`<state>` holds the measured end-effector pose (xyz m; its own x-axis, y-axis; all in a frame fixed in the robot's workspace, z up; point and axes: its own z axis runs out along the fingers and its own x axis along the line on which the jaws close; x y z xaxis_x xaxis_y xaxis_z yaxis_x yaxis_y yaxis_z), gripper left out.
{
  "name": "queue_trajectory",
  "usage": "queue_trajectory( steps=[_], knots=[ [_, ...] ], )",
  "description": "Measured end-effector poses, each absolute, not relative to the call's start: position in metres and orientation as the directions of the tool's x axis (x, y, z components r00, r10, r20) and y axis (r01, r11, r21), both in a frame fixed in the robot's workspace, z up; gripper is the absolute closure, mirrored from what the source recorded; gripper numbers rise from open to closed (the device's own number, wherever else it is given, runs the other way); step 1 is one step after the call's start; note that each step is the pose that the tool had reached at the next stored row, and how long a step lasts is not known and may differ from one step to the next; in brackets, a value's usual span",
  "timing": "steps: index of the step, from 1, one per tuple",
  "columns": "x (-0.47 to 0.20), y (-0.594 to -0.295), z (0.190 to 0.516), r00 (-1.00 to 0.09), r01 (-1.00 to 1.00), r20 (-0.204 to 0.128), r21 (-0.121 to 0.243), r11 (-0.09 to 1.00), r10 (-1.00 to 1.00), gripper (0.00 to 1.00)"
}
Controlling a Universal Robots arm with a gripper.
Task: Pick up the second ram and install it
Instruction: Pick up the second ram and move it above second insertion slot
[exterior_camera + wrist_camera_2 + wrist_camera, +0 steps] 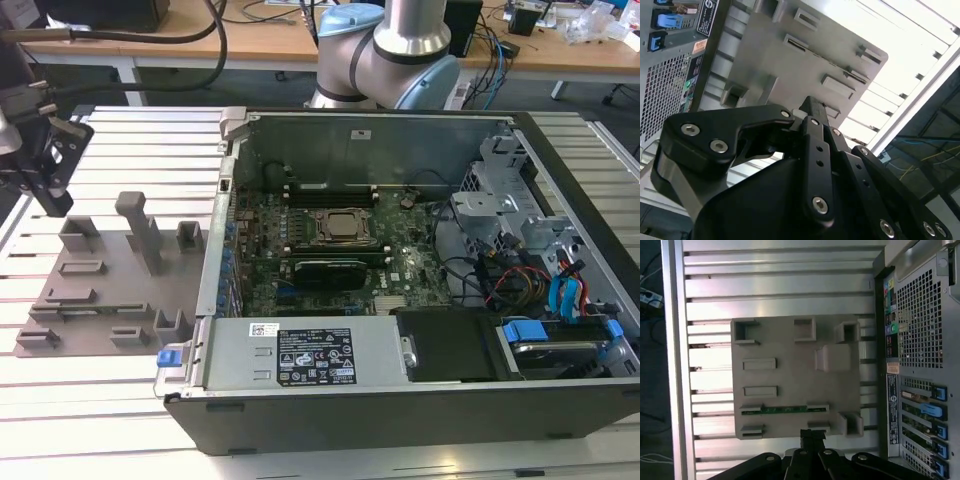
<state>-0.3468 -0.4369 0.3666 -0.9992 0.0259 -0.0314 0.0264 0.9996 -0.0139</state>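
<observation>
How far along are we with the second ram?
Not picked up yet. The second ram lies in its holder on the grey fixture tray, outside the computer case. The gripper hangs empty, fingers together, over the tray edge near the stick. Grasping it, carrying it to the motherboard and seating it all remain.

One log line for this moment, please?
gripper: shut, empty, near edge of grey slotted holder plate | long thin green ram stick: lying in plate slot, ungripped | open black computer case: beside plate
</observation>
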Motion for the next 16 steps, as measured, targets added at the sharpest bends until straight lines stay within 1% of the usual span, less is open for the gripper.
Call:
queue_trajectory(
  steps=[16],
  knots=[
    [-0.3467, -0.4369, 0.3666, -0.976, -0.215, -0.031, -0.014, 0.977, -0.215, 0.90]
  ],
)
